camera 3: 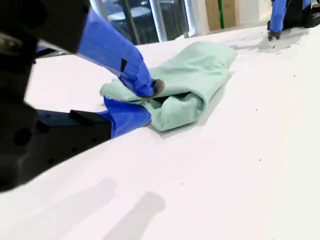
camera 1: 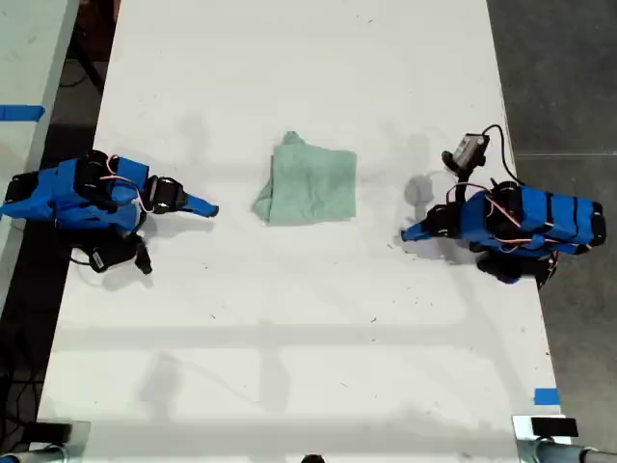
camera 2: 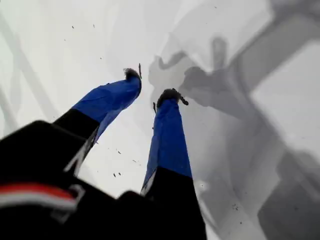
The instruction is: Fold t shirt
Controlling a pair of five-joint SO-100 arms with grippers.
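Table (camera 1: 289, 338) holds the t shirt (camera 1: 310, 183), folded, well apart from both arms. My first gripper (camera 2: 150, 85) hangs slightly parted, empty; whether my second gripper (camera 3: 146, 100) is closed I cannot tell

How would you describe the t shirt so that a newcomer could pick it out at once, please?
Look at the long white table in the exterior view, with a blue arm at each side. Midway between the arms lies the t shirt, a small folded bundle. It is the only soft, pale mint-green thing on the white surface.
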